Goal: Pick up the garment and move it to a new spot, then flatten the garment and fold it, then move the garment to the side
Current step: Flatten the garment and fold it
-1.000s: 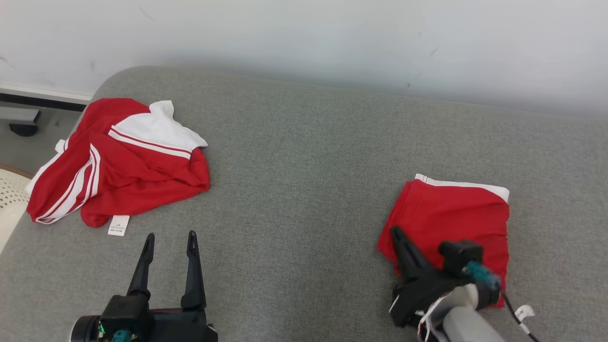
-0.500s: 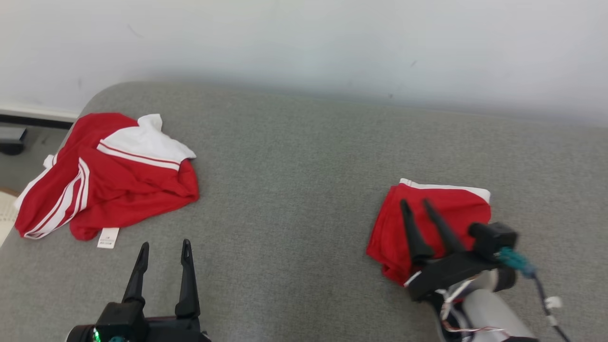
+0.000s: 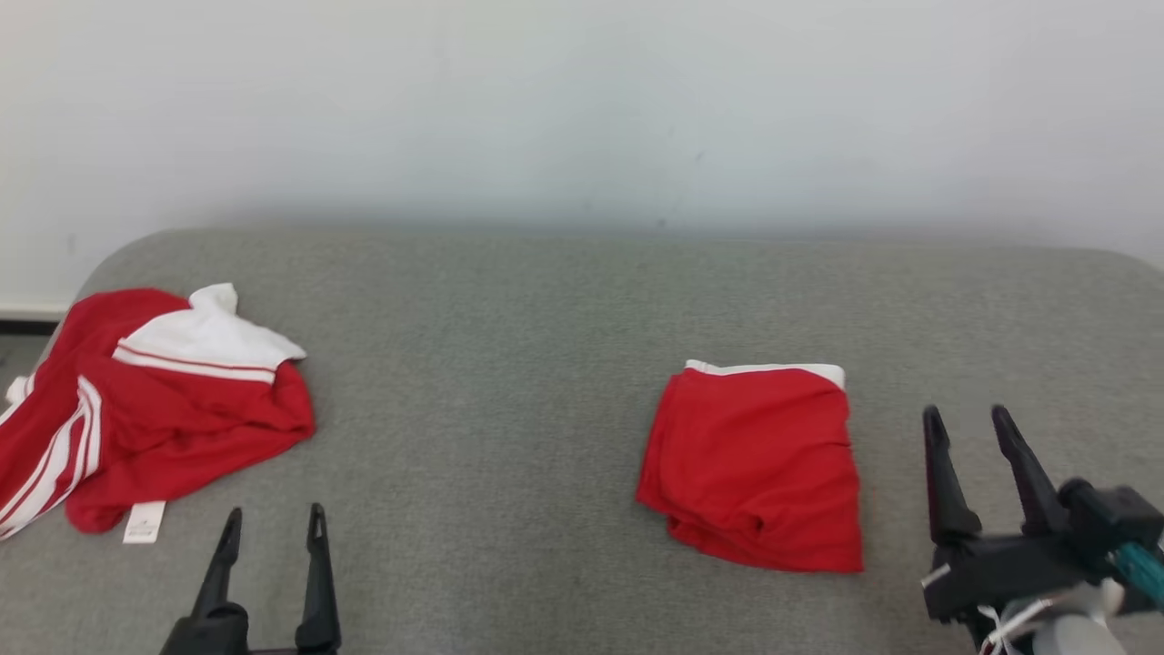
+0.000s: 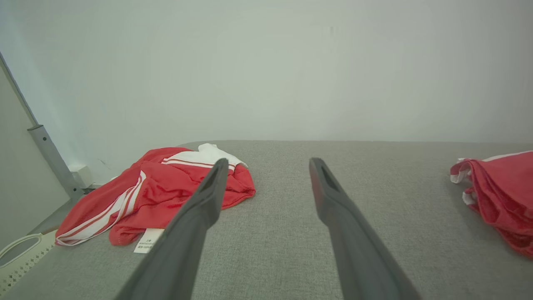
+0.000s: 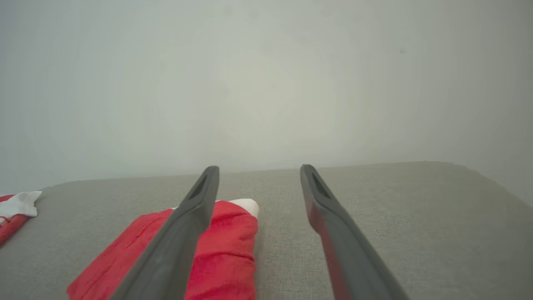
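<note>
Nearest, at the front edge of the grey cushion (image 3: 509,364), both pairs of dark fingers point toward the wall. The left fingers (image 3: 316,555) stand spread apart with nothing between them, over bare fabric toward the front left. In the left wrist view these left fingers (image 4: 206,200) show a wide gap with grey cushion and the right end of the crumpled garment seen through it. The right fingers (image 3: 941,473) are likewise spread wide and grip nothing. They sit toward the front right, just beside the right side of the folded garment (image 3: 755,464) and apart from it. In the right wrist view the right fingers (image 5: 193,208) frame bare cushion and the right part of the folded garment, and one finger crosses in front of the folded garment (image 5: 225,250).

Further in, the folded garment lies flat on the cushion, right of its middle. It is a neat red rectangle with a white band along its far edge and layered folds at its near left corner. From the left wrist it shows at the right as stacked red layers (image 4: 499,196).

Well apart, at the cushion's left edge, lies a crumpled garment (image 3: 164,409), red with white stripes and a white panel. A white label (image 3: 144,521) hangs out at its near side. Both wrist views show it too (image 4: 166,191) (image 5: 18,203).

Beyond the cushion's far edge rises a plain pale wall (image 3: 582,109).
</note>
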Robot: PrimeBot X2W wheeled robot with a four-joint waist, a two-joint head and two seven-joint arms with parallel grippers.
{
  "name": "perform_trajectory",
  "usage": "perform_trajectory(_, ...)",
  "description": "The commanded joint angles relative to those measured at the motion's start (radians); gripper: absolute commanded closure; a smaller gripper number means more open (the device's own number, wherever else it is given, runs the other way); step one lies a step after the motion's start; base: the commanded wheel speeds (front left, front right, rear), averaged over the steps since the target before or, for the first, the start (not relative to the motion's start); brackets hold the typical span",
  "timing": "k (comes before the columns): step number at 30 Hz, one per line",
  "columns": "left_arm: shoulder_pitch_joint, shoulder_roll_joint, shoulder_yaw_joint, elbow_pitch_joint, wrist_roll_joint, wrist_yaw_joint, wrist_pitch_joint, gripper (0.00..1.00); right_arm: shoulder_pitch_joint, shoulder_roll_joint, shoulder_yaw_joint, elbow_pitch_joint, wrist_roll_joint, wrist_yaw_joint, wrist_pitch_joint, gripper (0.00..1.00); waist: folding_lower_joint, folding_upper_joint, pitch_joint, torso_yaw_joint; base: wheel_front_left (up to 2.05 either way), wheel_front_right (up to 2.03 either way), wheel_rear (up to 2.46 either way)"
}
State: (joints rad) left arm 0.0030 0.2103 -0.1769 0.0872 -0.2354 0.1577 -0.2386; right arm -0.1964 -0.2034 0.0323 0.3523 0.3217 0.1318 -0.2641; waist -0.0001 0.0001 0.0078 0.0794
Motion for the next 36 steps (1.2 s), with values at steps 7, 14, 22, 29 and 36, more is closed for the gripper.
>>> perform_trajectory(7,0.044,0.057,0.005,-0.044,-0.001,-0.023,0.037,0.0,0.143,0.06,-0.076,-0.076,-0.069,-0.002,0.034,0.0,0.0001,-0.0001,-0.043,-0.07,0.0,0.0,0.0)
perform_trajectory(14,0.066,0.078,0.004,-0.073,-0.027,-0.04,0.067,0.0,0.25,0.109,-0.062,-0.184,-0.093,-0.002,0.096,0.0,0.0001,-0.0001,-0.048,-0.089,0.0,0.0,0.0)
perform_trajectory(22,0.083,0.095,-0.01,-0.09,-0.006,-0.029,0.08,0.0,0.316,0.138,-0.042,-0.284,-0.134,-0.002,0.14,0.0,0.0001,-0.0001,-0.049,-0.099,0.0,0.0,0.0)
perform_trajectory(29,0.085,0.109,-0.021,-0.098,0.008,-0.03,0.09,0.0,0.332,0.148,-0.043,-0.315,-0.147,-0.002,0.165,0.0,0.0001,-0.0001,-0.05,-0.096,0.0,0.0,0.0)
perform_trajectory(36,0.093,0.104,-0.026,-0.107,-0.007,-0.023,0.092,0.0,0.33,0.153,-0.056,-0.32,-0.144,-0.002,0.177,0.0,0.0001,-0.0001,-0.046,-0.093,0.0,0.0,0.0)
